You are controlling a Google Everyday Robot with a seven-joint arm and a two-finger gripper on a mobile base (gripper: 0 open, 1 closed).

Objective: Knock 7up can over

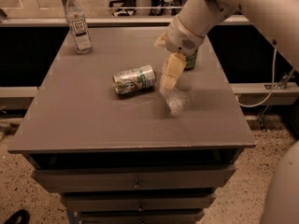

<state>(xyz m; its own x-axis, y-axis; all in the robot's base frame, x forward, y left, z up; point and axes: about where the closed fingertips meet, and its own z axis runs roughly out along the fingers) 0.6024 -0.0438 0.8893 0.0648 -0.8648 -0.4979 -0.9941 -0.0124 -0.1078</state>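
Cream pincer (168, 80) beside whitish-green 7up can (134, 79)

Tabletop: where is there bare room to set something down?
Bare: the wide front strip of the table between the 7up can and the near edge, and the stretch in front of the bottle. Crowded: far right, where the gripper hangs by the green can.

Dim and warm-toned throughout, with a brownish cast over the table (93, 125). Brightest beyond the table's far edge, on the pale floor there, and on the white arm (261, 8) above its far right corner. Soft sheen across the middle of the tabletop; faint highlights on the 7up can (134, 80) lying near the table's centre. Short, soft shadow along its near side. Pale speckled smear on the tabletop just under the gripper (168, 78), right of centre. Deep shade beneath the table's front lip.
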